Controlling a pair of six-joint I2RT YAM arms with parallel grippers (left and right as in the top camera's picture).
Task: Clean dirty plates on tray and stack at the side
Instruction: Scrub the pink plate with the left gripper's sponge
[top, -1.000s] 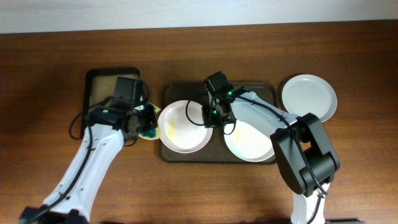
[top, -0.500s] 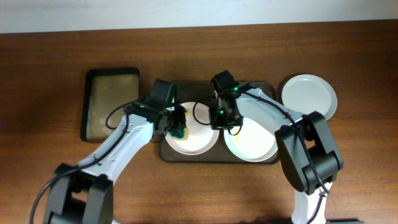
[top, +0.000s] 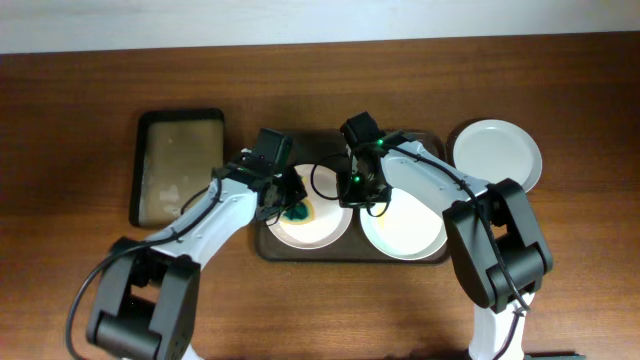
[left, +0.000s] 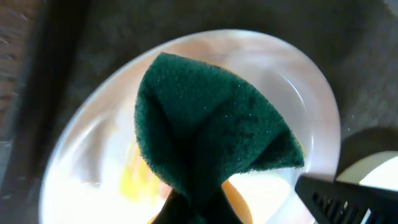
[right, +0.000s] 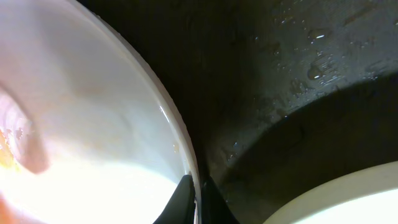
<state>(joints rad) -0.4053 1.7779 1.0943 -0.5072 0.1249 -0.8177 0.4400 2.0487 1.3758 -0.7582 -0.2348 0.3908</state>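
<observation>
Green sponge (left: 211, 130) is grasped in the left gripper (top: 287, 198), folded between the clenched fingers so that a broad scrubbing face is pointed downward. Directly beneath that gripper a smeared plate (left: 87, 149) is seen, and the sponge is hung over or pressed onto its inside. Whether contact is made cannot be told from the wrist view. A yellow smear (left: 134, 183) is left on the plate just beside the sponge, so wiping is judged to be only begun.

At the right gripper (right: 196, 198) the rim of the same plate is pinched, one finger inside the wall and one outside. This grip is judged to be meant as a brace, so that the plate is not pushed along the wet tray (right: 280, 74) while it is scrubbed.

Just beyond the right gripper, on its outer side, a second plate (top: 405, 230) is set on the tray, not yet handled. Farther out on that side, off the tray, a third plate (top: 497, 155) is laid on the table (top: 80, 120), presumably as the start of the stack. Well out from the left gripper's far side, a small black tray (top: 180, 165) is left unoccupied.
</observation>
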